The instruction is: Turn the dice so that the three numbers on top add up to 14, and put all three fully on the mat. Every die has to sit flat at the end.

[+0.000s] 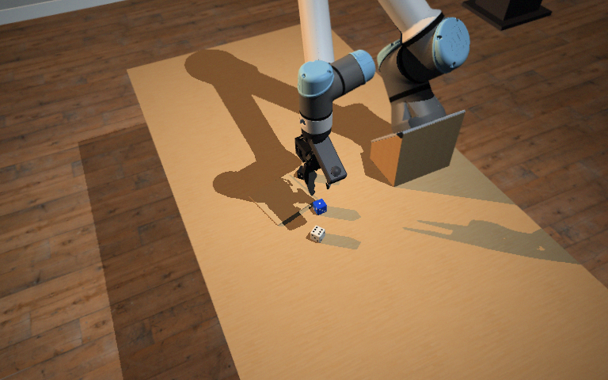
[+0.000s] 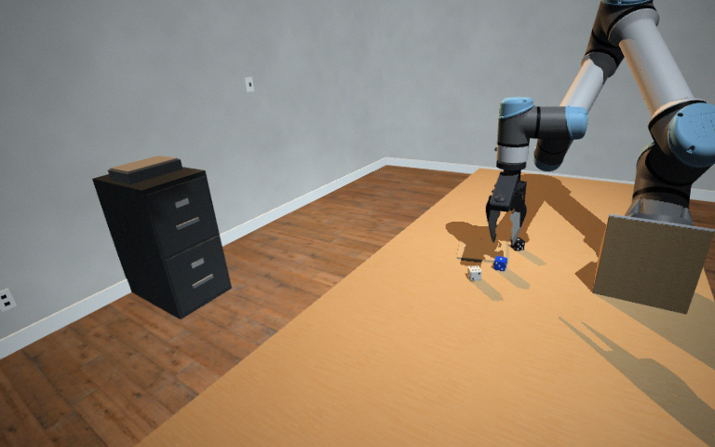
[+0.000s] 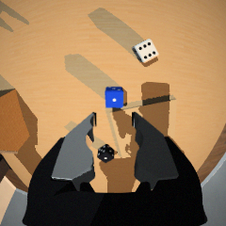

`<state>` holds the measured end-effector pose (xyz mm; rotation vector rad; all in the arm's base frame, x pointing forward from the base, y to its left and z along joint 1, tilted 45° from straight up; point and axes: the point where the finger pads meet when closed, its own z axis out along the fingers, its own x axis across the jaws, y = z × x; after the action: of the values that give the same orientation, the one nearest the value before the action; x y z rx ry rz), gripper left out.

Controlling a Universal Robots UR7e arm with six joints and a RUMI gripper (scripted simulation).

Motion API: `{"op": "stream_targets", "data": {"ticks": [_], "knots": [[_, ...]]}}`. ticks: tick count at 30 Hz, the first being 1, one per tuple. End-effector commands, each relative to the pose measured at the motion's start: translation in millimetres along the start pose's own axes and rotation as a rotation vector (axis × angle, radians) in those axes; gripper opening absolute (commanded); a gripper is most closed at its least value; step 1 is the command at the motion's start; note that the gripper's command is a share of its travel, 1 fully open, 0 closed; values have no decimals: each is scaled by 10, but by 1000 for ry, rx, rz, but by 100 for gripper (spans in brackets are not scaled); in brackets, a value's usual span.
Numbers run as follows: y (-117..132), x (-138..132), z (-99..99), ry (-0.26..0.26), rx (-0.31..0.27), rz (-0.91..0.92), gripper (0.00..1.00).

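Note:
The white die (image 1: 317, 233) (image 2: 474, 273) (image 3: 146, 50) lies flat on the table with six on top, off the mat. The blue die (image 1: 319, 206) (image 2: 500, 264) (image 3: 114, 97) shows one on top and sits just outside a mat corner. The black die (image 2: 519, 244) (image 3: 105, 153) stands beside another mat edge; its top number is unclear, and the gripper hides it in the top view. The mat (image 1: 292, 214) (image 2: 473, 258) (image 3: 157, 100) shows as a thin outline, partly in shadow. My gripper (image 1: 320, 190) (image 2: 504, 242) (image 3: 114, 113) is partly open and empty, above the table near the blue die.
An upright panel (image 1: 430, 150) (image 2: 651, 265) stands on the table in front of the arm's base, with an orange side (image 3: 13, 121) in the wrist view. The arm's shadow falls across the mat. A black filing cabinet (image 2: 179, 242) stands on the floor, away from the table.

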<state>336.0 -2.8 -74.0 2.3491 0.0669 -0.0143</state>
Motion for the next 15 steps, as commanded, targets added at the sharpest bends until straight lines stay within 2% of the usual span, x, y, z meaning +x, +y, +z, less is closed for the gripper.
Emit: {"op": "stream_targets", "data": {"ticks": [1,15], "knots": [[-1,4,67,2,0,0,28],[-1,6,257,2,0,0,28]]}}
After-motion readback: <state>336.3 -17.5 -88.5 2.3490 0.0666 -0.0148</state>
